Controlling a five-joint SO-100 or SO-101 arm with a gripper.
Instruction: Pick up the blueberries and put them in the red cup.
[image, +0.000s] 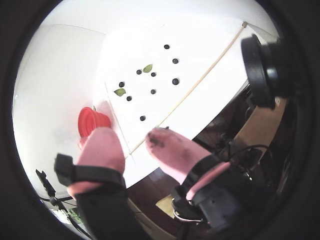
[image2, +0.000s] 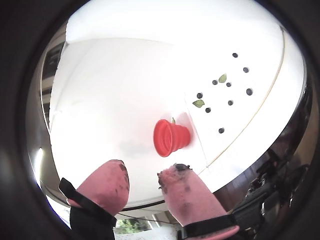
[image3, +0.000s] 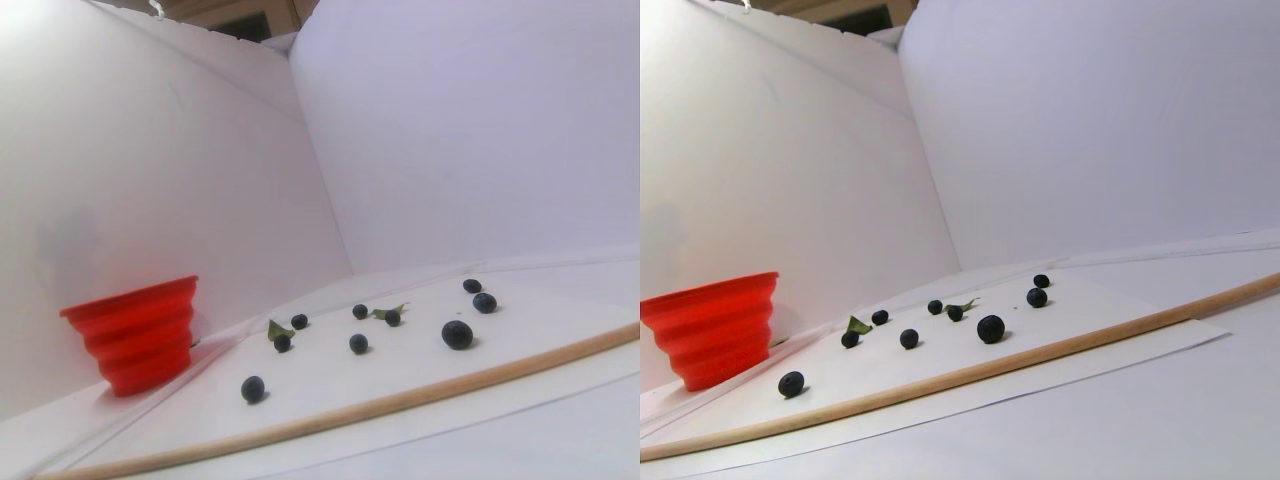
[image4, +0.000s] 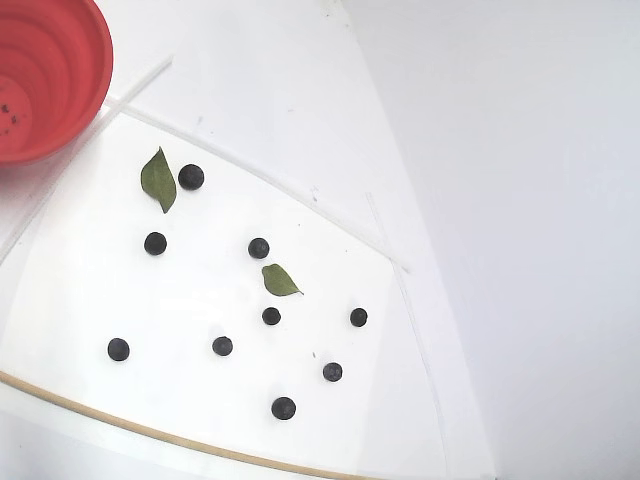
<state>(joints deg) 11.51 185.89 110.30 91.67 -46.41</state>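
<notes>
Hovering gripper (image2: 142, 181) with pink fingers (image2: 107, 185) parted and empty, blueberries (image4: 258, 248) scattered right of the red cup (image4: 60, 80) in the fixed view

blueberries (image4: 259, 248) scattered on sheet (image4: 70, 300) | red cup (image4: 45, 75) upper-left, fixed view

Count of things on the surface
Nine blueberries (image4: 259, 248), two green leaves (image4: 158, 179), one red cup (image4: 45, 75), one wooden stick (image3: 420, 392).
</notes>
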